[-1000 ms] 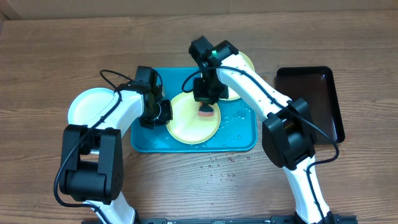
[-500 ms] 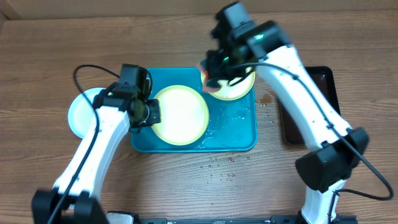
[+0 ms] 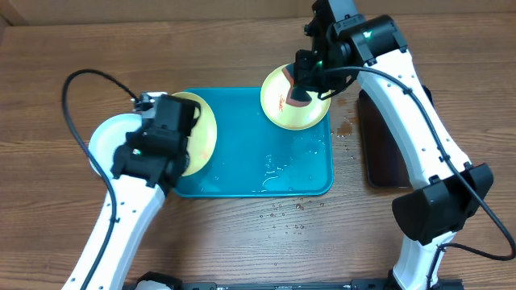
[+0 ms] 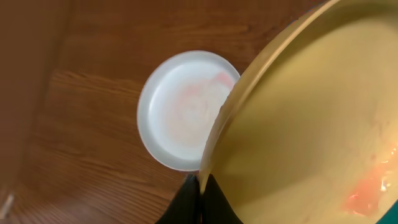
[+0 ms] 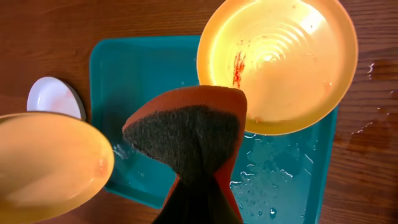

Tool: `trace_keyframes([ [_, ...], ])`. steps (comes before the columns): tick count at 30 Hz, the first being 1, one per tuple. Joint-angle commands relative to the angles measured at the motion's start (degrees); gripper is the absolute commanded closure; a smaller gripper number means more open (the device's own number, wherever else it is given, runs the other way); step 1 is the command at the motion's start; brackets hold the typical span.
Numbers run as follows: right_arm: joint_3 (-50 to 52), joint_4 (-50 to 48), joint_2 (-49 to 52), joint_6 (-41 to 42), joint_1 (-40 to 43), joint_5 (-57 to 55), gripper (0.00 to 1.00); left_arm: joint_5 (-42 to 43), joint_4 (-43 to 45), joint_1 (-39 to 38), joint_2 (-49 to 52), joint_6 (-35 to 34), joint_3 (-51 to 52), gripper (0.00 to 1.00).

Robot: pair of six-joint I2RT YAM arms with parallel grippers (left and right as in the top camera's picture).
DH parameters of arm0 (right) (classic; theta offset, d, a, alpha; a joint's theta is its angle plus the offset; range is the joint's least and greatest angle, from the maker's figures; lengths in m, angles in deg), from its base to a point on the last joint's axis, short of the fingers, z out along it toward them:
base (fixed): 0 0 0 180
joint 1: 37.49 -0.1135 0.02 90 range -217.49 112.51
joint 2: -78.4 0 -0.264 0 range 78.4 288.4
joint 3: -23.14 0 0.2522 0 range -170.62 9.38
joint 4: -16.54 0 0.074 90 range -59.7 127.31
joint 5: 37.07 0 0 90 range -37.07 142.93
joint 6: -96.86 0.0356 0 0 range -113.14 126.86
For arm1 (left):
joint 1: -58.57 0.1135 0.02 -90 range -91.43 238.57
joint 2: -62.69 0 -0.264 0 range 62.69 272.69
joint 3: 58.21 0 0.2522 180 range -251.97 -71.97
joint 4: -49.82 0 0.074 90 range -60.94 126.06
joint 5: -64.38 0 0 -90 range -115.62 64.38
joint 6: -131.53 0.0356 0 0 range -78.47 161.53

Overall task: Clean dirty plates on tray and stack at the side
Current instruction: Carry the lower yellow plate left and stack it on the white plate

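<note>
Overhead: two arms over a wet turquoise tray (image 3: 242,165).
Left gripper (image 4: 200,198) pinches the rim of a tilted yellow plate (image 3: 201,133) above the tray's left edge; smeared yellow plate (image 3: 278,111) sits on its far-right corner; white plate (image 3: 101,145) lies left; right gripper (image 5: 198,196) clamps a sponge (image 5: 193,134).

I count three plates: one yellow-green plate (image 3: 200,135), a second yellow-green plate (image 3: 278,114) and one white plate (image 3: 105,141). There are two trays, a turquoise tray (image 3: 242,153) and a black tray (image 3: 375,165), plus one sponge (image 5: 186,134).
</note>
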Motion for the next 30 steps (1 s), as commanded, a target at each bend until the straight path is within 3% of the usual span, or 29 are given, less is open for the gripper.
trace_keyframes([
  [1, -0.98, 0.00, -0.44, -0.37, 1.29, -0.72, 0.96, -17.66, 0.37, -6.32, -1.40, -1.05, -0.17, 0.96],
  [9, -0.98, 0.28, -0.44, -0.37, 1.60, -0.94, 0.96, -38.32, 3.15, -18.51, -1.38, -1.03, -0.17, 0.96],
  [13, -0.98, 0.28, -0.44, -0.37, 1.60, -1.05, 0.96, -42.82, 3.74, -21.86, -1.38, -1.03, -0.17, 0.96],
  [17, -0.98, 0.28, -0.44, -0.39, 1.60, -1.07, 0.96, -41.68, 3.69, -22.40, -1.38, -2.23, -0.17, 0.96],
  [23, -0.98, 0.44, -0.44, -0.37, 1.60, -1.05, 0.96, -27.78, 3.48, -21.42, -1.38, -3.17, -0.17, 0.96],
  [26, -0.98, 0.52, -0.44, -0.37, 1.60, -1.05, 0.96, -15.32, 0.81, -16.57, -1.40, -8.83, -0.17, 0.96],
  [30, -0.98, 0.66, -0.44, -0.44, 1.60, -1.05, 0.96, 1.77, -1.79, -6.23, -1.40, -10.10, -0.17, 0.96],
])
